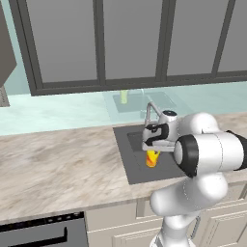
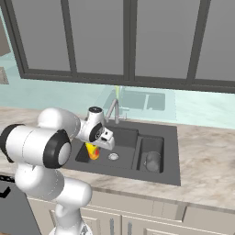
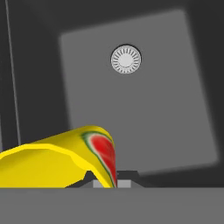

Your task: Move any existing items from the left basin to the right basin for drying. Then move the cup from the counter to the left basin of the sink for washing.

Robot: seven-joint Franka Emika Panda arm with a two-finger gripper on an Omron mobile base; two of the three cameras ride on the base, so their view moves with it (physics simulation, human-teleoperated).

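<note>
Sink (image 2: 170, 176): left basin (image 3: 175, 109) lying below the load, drain (image 3: 125, 59) showing. Grey cylinder (image 2: 153, 160) sitting in right basin (image 2: 151, 144). Risk, judged: cup (image 3: 65, 159) is hanging above the basin floor, gripped at the rim; if let go from here it is likely tipping or rolling. Gripper (image 1: 153, 149) is pinching nearly closed on the cup wall.

The white arm (image 1: 207, 154) is reaching forward and down, its gripper (image 1: 152, 153) pointing downward with jaws clamped shut.
</note>
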